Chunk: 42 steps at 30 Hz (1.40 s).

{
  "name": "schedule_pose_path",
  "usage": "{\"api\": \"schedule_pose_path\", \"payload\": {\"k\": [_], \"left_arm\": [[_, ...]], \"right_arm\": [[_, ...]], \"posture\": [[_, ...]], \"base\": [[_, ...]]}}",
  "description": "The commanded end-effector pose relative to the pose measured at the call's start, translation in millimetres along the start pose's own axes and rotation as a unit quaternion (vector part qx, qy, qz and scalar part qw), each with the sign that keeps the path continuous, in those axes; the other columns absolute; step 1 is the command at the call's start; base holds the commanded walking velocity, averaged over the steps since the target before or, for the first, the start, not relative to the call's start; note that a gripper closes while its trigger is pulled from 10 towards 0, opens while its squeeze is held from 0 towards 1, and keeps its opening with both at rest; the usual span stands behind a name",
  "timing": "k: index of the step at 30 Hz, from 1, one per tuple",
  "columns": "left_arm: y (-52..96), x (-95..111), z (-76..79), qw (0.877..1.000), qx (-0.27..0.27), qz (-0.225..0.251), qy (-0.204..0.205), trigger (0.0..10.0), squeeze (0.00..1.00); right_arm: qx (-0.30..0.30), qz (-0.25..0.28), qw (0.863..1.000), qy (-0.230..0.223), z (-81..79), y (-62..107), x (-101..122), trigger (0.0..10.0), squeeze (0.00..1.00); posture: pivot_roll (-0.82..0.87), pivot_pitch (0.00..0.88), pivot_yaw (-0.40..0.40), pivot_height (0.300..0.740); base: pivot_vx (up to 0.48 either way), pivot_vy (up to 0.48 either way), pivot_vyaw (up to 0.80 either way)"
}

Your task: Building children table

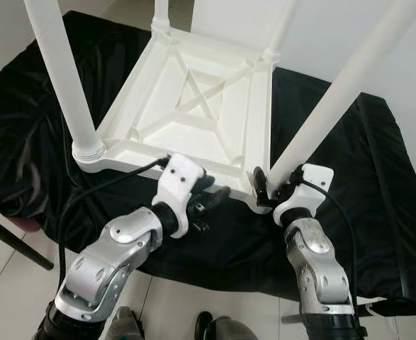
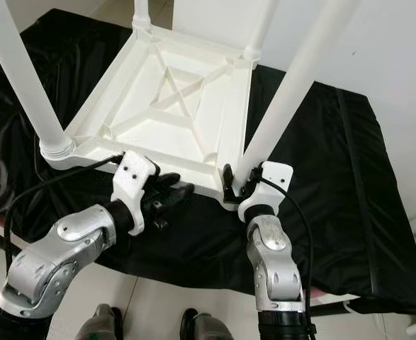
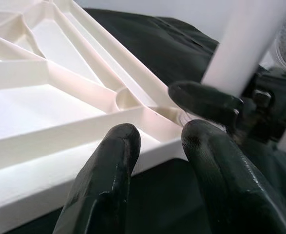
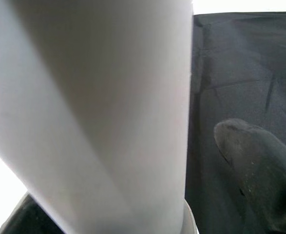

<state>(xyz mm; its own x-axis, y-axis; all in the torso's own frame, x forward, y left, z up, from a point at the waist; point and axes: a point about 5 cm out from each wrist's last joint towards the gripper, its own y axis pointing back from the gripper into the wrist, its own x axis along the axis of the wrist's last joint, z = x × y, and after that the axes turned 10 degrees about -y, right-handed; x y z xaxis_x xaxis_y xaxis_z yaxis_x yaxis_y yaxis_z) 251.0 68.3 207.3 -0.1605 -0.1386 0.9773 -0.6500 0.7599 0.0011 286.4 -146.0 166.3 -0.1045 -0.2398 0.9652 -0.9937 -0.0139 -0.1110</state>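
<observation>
1. Left eye view: the upturned white table (image 1: 193, 106) lies on a black-draped surface (image 1: 378, 184); the right gripper (image 1: 273, 185) stands open around its near leg (image 1: 328, 113).
2. Left wrist view: the left gripper (image 3: 157, 146), fingers (image 3: 108, 170) apart, sits at the table's rim.
3. Right wrist view: the leg is between the fingers (image 4: 259, 165), clear of the right one.

Looks like a room in a home, not a shop or lab. Plain white walls (image 1: 406, 64) behind, pale glossy tiled floor (image 1: 9, 269) with visible grout lines underneath. The worktop (image 2: 378, 234) is low and draped in a wrinkled black cloth (image 1: 23, 120), improvised cover rather than a proper bench. On it, upside down, sits a white plastic children's table (image 1: 193, 106) with round push-in legs (image 1: 59, 64), i.e. household furniture. No tools, racks or machinery in sight. Exact room type: can't tell.
</observation>
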Motion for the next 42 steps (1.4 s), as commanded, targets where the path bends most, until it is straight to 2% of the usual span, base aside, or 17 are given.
{"api": "schedule_pose_path", "payload": {"k": [1,2,3,5,6,10,12,13,16,20,22,23,24,25,28,39,42], "left_arm": [[-3.5,-1.9,-4.4,1.0,0.024,0.012,0.017,10.0,0.0],[-4.0,-2.0,-6.8,0.999,0.034,0.018,0.022,10.0,0.0],[-3.4,-4.4,-12.9,0.997,0.063,0.035,0.042,10.0,0.0],[-3.1,-6.2,-14.6,0.995,0.073,0.037,0.05,10.0,0.0],[-4.4,-12.9,-21.2,0.991,0.103,0.038,0.08,10.0,0.0],[-5.8,-15.0,-27.0,0.986,0.132,0.042,0.09,10.0,0.0],[-6.7,-13.5,-29.1,0.985,0.146,0.046,0.073,10.0,0.0],[-5.3,-12.3,-29.1,0.986,0.152,0.049,0.047,10.0,0.0],[-4.2,-12.4,-29.8,0.985,0.161,0.052,0.032,10.0,0.0],[-3.3,-10.0,-44.1,0.974,0.215,0.071,-0.018,10.0,0.0],[-4.4,-11.4,-48.7,0.971,0.225,0.072,-0.021,10.0,0.0],[-4.4,-11.4,-48.7,0.971,0.225,0.072,-0.021,10.0,0.0],[-7.3,-14.1,-58.1,0.966,0.245,0.075,-0.022,10.0,0.0],[-7.3,-14.1,-58.1,0.966,0.245,0.075,-0.022,10.0,0.0],[-14.7,-21.6,-72.7,0.957,0.283,0.069,-0.003,10.0,0.0],[-24.7,-32.3,-83.4,0.944,0.323,0.066,0.028,10.0,0.0],[-27.0,-39.3,-85.5,0.941,0.332,0.06,0.031,10.0,0.0]], "right_arm": [[-0.029,0.003,0.999,0.019,16.8,1.4,-0.9,10.0,0.93],[-0.029,0.01,0.999,0.024,17.0,0.5,1.2,10.0,0.93],[-0.022,0.019,1.0,-0.001,16.6,-1.6,5.1,10.0,0.0],[-0.02,0.024,0.999,-0.012,16.5,-2.1,6.6,10.0,0.0],[-0.025,0.03,0.999,-0.018,19.5,-5.3,9.1,10.0,0.0],[-0.025,0.039,0.999,-0.01,21.9,-6.9,11.6,10.0,0.0],[-0.004,0.056,0.998,0.03,21.1,-7.0,14.8,10.0,0.0],[0.001,0.056,0.998,0.03,21.2,-5.3,14.3,10.0,0.0],[0.001,0.058,0.998,0.032,21.5,-3.2,13.2,10.0,0.0],[0.006,0.06,0.998,0.028,19.3,5.1,9.2,10.0,0.0],[0.011,0.062,0.998,0.031,17.6,6.6,9.5,10.0,0.0],[0.011,0.062,0.998,0.031,17.6,6.6,9.5,10.0,0.0],[0.024,0.063,0.997,0.029,13.6,9.2,9.6,10.0,0.0],[0.024,0.063,0.997,0.029,13.6,9.2,9.6,10.0,0.0],[0.043,0.071,0.996,0.038,8.1,12.2,11.6,10.0,0.0],[0.063,0.092,0.993,0.037,-1.8,10.7,22.7,10.0,0.0],[0.075,0.108,0.991,0.034,-9.1,9.0,31.1,10.0,0.0]], "posture": [[0.09,0.179,-0.144,0.74],[0.09,0.179,-0.144,0.74],[0.08,0.176,-0.141,0.74],[0.08,0.176,-0.141,0.74],[0.07,0.183,-0.139,0.74],[0.06,0.184,-0.137,0.74],[0.07,0.188,-0.131,0.74],[0.07,0.188,-0.131,0.74],[0.07,0.188,-0.131,0.74],[0.08,0.188,-0.125,0.74],[0.08,0.189,-0.124,0.74],[0.08,0.189,-0.124,0.74],[0.08,0.194,-0.123,0.74],[0.08,0.194,-0.123,0.74],[0.07,0.199,-0.118,0.74],[0.06,0.189,-0.11,0.74],[0.06,0.181,-0.112,0.74]], "base": [[0.0,0.0,0.0],[0.0,0.0,0.0],[0.0,0.0,0.0],[0.0,0.0,0.0],[0.0,0.0,0.0],[0.0,0.0,0.0],[0.0,0.0,0.0],[0.0,0.0,0.0],[0.0,0.0,0.0],[0.0,0.0,0.0],[0.0,0.0,0.0],[0.0,0.0,0.0],[0.0,0.0,0.0],[0.0,0.0,0.0],[0.0,0.0,0.0],[0.0,0.0,0.0],[0.0,0.0,0.0]]}}
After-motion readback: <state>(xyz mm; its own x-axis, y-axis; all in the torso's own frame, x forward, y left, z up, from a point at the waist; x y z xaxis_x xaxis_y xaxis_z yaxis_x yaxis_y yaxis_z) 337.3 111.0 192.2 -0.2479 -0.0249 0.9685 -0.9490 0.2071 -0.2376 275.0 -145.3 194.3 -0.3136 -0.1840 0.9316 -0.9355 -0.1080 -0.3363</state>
